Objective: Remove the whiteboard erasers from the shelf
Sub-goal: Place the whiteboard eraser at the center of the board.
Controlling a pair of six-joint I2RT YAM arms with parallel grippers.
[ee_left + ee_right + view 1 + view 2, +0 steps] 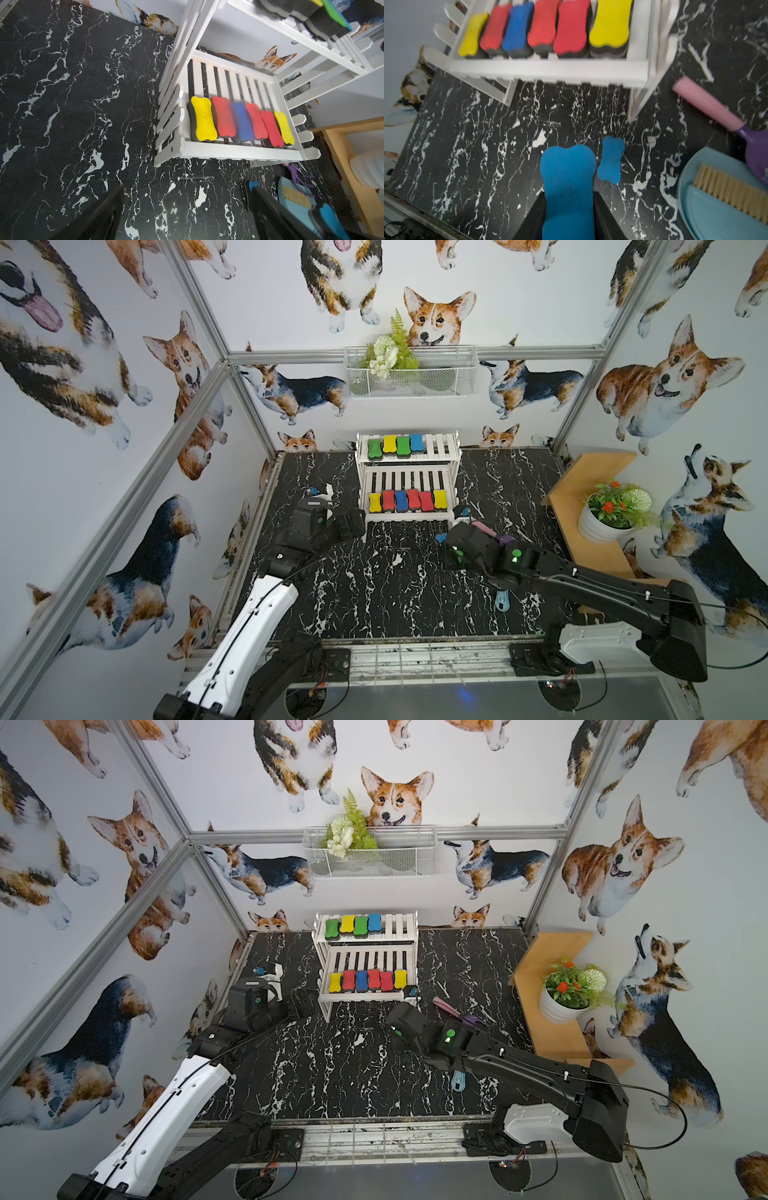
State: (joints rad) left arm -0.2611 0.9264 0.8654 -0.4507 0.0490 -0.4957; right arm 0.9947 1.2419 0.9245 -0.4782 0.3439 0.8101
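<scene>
In both top views: shelf (438, 448) far centre of the tabletop (374, 593), holding four upper-tier erasers (396, 445) and six lower-tier erasers (365, 980). Left wrist: left jaws spread wide, empty. Right wrist: right jaws gripping a blue eraser (569, 187); second blue eraser (611, 159) lies just beside it on the tabletop — two off, ten apparently left.

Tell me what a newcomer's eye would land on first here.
First, the bright red, blue, green and yellow erasers lined up on both tiers of the white shelf at the back of the black marble table. Next, the corgi wallpaper covering every wall, and the blue eraser clamped between the right arm's fingers in front of the shelf.
</scene>
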